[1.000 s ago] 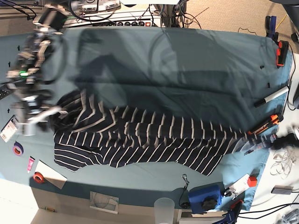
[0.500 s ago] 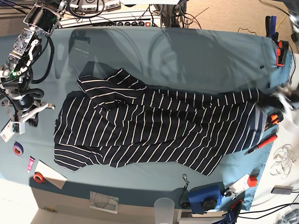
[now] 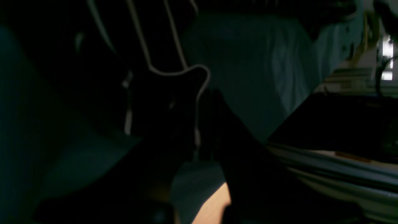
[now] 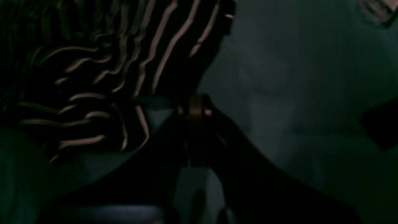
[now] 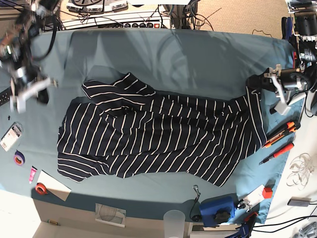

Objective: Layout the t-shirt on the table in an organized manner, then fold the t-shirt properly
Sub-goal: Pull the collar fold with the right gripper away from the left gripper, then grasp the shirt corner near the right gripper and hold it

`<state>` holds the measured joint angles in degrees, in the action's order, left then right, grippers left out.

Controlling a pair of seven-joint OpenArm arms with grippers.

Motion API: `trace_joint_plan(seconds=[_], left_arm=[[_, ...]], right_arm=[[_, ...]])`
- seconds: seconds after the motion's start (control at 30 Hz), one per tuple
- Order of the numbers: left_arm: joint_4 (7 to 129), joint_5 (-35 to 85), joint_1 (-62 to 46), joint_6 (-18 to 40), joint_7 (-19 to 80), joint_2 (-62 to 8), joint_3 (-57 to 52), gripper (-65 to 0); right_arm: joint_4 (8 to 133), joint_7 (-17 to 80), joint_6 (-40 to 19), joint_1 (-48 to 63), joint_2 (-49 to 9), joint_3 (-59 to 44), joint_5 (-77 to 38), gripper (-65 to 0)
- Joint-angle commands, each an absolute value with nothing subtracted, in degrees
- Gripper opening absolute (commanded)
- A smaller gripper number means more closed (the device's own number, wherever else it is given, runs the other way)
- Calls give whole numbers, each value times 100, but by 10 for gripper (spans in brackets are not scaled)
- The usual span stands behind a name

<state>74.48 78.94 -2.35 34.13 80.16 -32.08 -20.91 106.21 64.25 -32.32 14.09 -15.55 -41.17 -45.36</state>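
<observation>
The dark navy t-shirt (image 5: pixel 158 139) with thin white stripes lies spread across the teal table (image 5: pixel 198 59), one sleeve folded over at its upper left. My left gripper (image 5: pixel 256 82) is at the shirt's far right corner and shut on that corner. In the left wrist view the dark fingertips (image 3: pixel 206 93) meet against striped fabric (image 3: pixel 161 93). My right gripper (image 5: pixel 28 99) hangs blurred off the shirt's left edge, apart from it. Seen from the right wrist, it (image 4: pixel 196 107) is shut and holds nothing, with the t-shirt (image 4: pixel 93 62) to its upper left.
Orange-handled tools (image 5: pixel 280 133) and a red screwdriver (image 5: pixel 277 151) lie past the shirt's right edge. A blue device (image 5: pixel 218 208) and a plastic cup (image 5: pixel 173 220) sit at the front edge. Tape rolls (image 5: pixel 19 158), a card (image 5: pixel 11 136) and paper (image 5: pixel 52 183) lie front left.
My left gripper has moved inward and toward the far side, taking the shirt's right corner with it. My right arm has moved away toward the far left. The shirt's body stays put.
</observation>
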Motion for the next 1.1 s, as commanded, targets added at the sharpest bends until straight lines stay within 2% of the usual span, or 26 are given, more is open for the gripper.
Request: trace_joint_plan(seconds=[0.0,0.13,0.23,0.3,0.43,0.57,0.73,0.93,1.07], left_arm=[[7529,8068,-193,3415,8000,-3319,-2176,-650],[7529,8064,-207,3417,8000,-3326,-2228,-650],[7529,8062,-204,3459,8000,-3476,-2233,-650],[7529,8062,-204,3461,8000,-3704,-2268,-650],[7529,8064,-189,3459,8000,-4136,-2757,-650],[7529,8066,-176,3457,8000,-4445,-3638,-650],[7529,8062,-176,3457,8000,-4619,-4438,-650],[7529,8062,-178,3459,8000,-4663,-4648,-650],[7529,8064,-176,3459,8000,-4654,-4648,-650]], right_arm=[[10720,6381,-3293,1446,-1608,-4226,-4604,-650],[10720,6759,-3826,1802,-1570,-4160,-4600,-645],[10720,6748,-3837,2128,-1573,-3966,-4609,-490],[10720,6755,-3835,2270,-1573,-3787,-4720,-439],[10720,6654,-3830,2316,-1492,-3441,-5057,-438],[10720,6427,-3913,2285,-1048,-3142,-5013,-438],[10720,6445,-3924,2290,-493,-2766,-4423,-438],[10720,5684,-3896,2265,-261,-2657,-4132,-438],[10715,5808,-3876,2043,-237,-2655,-4128,-438]])
